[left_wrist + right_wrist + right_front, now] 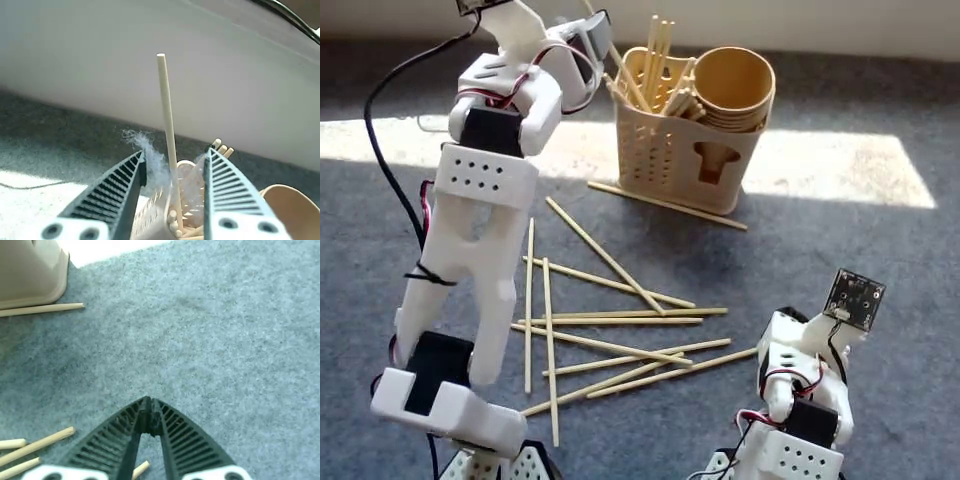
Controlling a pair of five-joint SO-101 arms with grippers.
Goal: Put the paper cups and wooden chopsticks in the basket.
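Where the high view looks down, the left gripper (582,45) hangs at the far-left rim of the basket (670,165). The paper cups (735,85) sit stacked inside it. Loose chopsticks (610,320) lie flat on the grey carpet (880,260) between the arms, pointing many ways. A single chopstick (665,205) lies along the basket's foot.

Left wrist view: the left gripper's jaws are spread wide on either side of an upright chopstick (167,125) and do not pinch it. Its lower end rests in the basket.

Right wrist view: the right gripper (148,402) is closed and empty above the carpet, with loose chopstick ends just beside it. This arm looks the nearer one to the scattered chopsticks.
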